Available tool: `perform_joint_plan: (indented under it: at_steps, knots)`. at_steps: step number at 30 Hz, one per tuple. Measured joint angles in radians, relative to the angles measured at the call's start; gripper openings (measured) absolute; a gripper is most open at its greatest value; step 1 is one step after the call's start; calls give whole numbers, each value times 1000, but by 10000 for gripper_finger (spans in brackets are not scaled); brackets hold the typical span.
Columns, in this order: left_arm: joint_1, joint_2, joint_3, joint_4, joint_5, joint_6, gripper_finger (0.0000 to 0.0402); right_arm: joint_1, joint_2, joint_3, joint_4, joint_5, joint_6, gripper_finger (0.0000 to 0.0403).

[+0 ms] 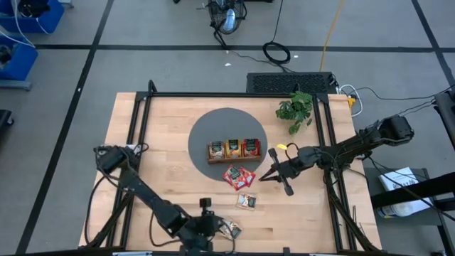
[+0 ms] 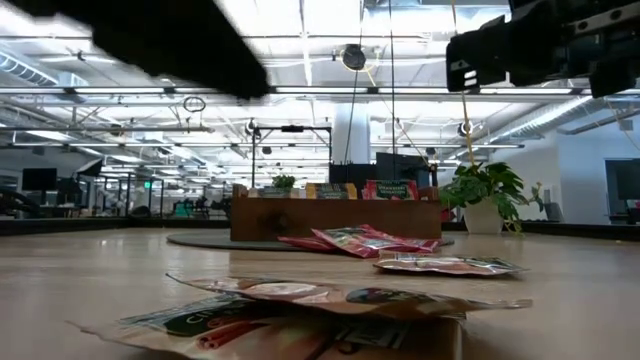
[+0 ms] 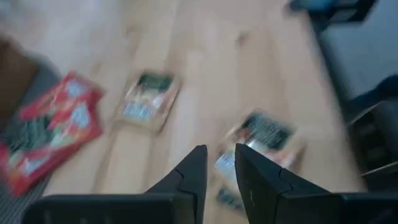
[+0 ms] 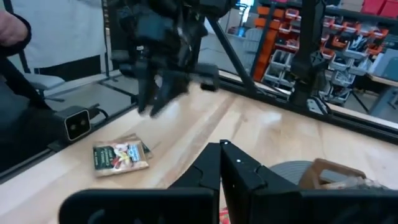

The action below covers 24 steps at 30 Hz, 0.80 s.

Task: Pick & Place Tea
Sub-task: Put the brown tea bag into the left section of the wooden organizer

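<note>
At the table's near edge, the left gripper (image 1: 213, 226) hovers with jaws slightly parted and empty over a loose sachet (image 1: 231, 229), which could skid off that edge under a flat pinch. Farther in, more tea (image 1: 239, 177) lies beside the clenched, empty right gripper (image 1: 264, 177), short of the wooden tray (image 1: 234, 160).

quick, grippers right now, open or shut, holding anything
left gripper: slightly open, empty, above a tea sachet near the table's front edge.
right gripper: shut, holding nothing, near the red sachets.
</note>
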Motion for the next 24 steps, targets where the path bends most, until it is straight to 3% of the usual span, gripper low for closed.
perform_joint_plan:
  at_steps: [8,15,24]
  knots:
    - [29,67,10,115,166,16,88,-1,0,1,-15,3,3,1]
    - [62,98,10,185,241,-8,88,0,0,1,-50,2,17,1]
    - [85,163,8,211,414,-65,88,0,0,1,-38,1,22,0]
